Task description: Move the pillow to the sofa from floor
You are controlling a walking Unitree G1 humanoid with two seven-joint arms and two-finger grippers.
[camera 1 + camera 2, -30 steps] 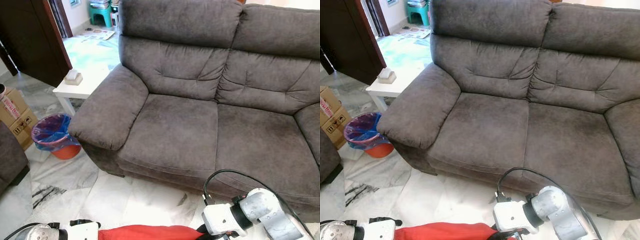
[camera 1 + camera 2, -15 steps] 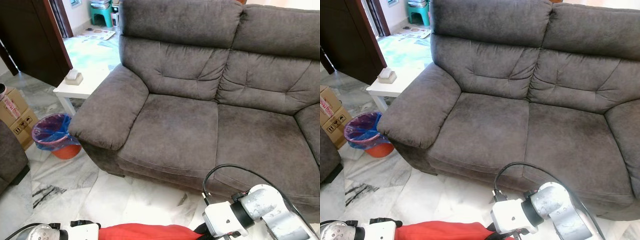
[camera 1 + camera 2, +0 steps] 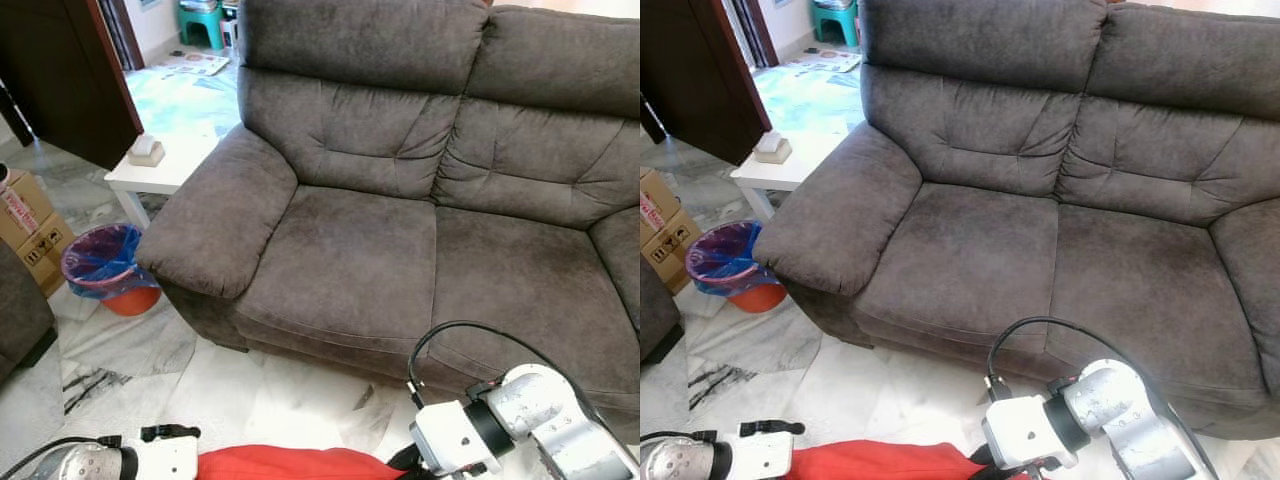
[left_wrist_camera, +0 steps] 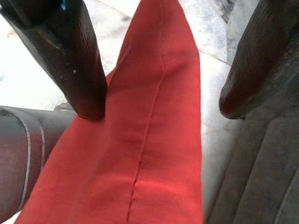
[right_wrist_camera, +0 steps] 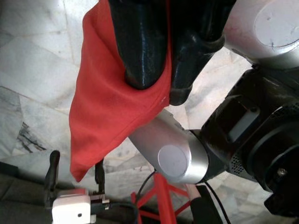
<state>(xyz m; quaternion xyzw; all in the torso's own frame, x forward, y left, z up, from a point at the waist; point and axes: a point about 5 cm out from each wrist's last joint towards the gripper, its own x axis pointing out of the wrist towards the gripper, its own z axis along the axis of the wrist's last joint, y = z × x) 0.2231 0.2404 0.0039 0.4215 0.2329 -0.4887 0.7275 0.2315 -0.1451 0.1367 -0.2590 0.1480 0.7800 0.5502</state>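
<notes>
The red pillow [image 3: 290, 464] hangs low at the near edge of the scene, stretched between the two arms above the white marble floor [image 3: 250, 390], just in front of the sofa's base. The right gripper [image 5: 159, 86] is pinched tight on one corner of it, the two black fingers [image 5: 140, 51] pressed together with red cloth bunched between them. The left gripper [image 4: 161, 105] stands spread wide; the pillow's seamed edge runs through the gap, and one finger [image 4: 77, 60] touches the cloth while the other stands apart from it.

Beyond lies the brown two-seat sofa [image 3: 400, 230], its cushions bare. To the left of its armrest sit a bin lined with a blue bag [image 3: 105, 270], a white side table [image 3: 165, 165] with a small box [image 3: 146, 150] on it, and a cardboard carton [image 3: 28, 225] at the far left edge.
</notes>
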